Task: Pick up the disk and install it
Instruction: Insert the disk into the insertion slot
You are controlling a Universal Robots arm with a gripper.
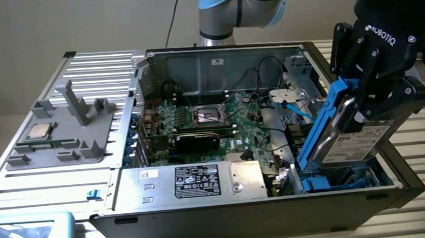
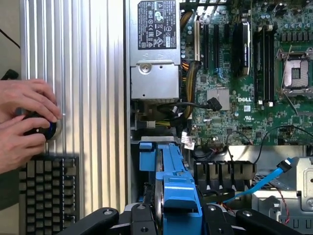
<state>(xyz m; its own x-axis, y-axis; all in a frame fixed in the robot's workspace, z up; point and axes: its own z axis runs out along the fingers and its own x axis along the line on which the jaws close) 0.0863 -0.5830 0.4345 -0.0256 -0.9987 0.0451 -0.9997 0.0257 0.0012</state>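
The disk (image 1: 346, 142), a silver-grey drive with a white label in a bright blue carrier, hangs tilted on edge over the blue drive bay (image 1: 337, 181). That bay is in the front corner of the open computer case (image 1: 224, 218), on the exterior view's right. My black gripper (image 1: 373, 112) is shut on the disk's upper part, one finger on each side. In the wrist view the blue carrier of the disk (image 2: 171, 181) runs out from between my gripper (image 2: 173, 218) fingers, over the bay and beside the motherboard (image 2: 244, 98).
A silver power supply box (image 1: 200, 181) lies at the case front next to the bay. A blue cable (image 1: 298, 112) hangs close behind the disk. A grey fixture (image 1: 62, 136) holds a small CPU chip (image 1: 39, 131). A person's hands (image 2: 24, 122) work beside a keyboard (image 2: 49, 191).
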